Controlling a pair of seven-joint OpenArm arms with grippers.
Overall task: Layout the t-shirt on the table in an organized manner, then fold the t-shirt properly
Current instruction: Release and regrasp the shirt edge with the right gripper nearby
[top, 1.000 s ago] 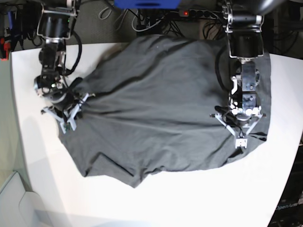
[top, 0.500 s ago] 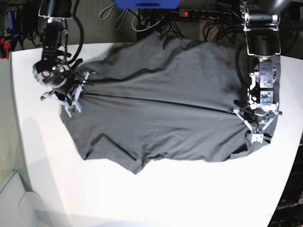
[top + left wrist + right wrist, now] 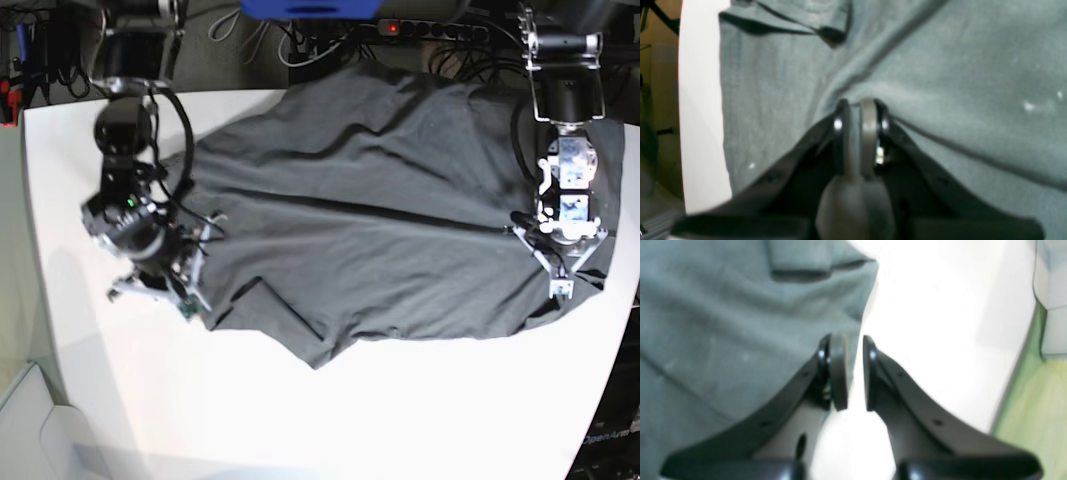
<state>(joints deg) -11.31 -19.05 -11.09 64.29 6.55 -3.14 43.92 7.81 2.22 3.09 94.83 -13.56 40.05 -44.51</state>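
Observation:
The dark grey t-shirt point(image 3: 360, 260) lies spread wide across the white table point(image 3: 400, 420), with a long crease running across it. My left gripper point(image 3: 558, 288) is at the shirt's right edge in the base view. In the left wrist view the left gripper point(image 3: 858, 103) is shut on a pinch of the t-shirt point(image 3: 940, 66), and folds fan out from it. My right gripper point(image 3: 188, 305) stands at the shirt's left edge. The right wrist view shows the right gripper point(image 3: 850, 340) with its fingers slightly apart. Bare table point(image 3: 940, 323) shows between them, and the t-shirt point(image 3: 723, 323) is beside it.
Cables and a power strip point(image 3: 400, 28) lie behind the table's far edge. The shirt's right side reaches the table's right edge point(image 3: 612, 300). A pale bin point(image 3: 20, 420) sits past the front left corner. Green floor point(image 3: 1023, 413) shows beyond the table's edge.
The right gripper has moved toward the table's front along the shirt's left edge, and the creases no longer run to it. The left gripper pulled further right, and the shirt shifted with it.

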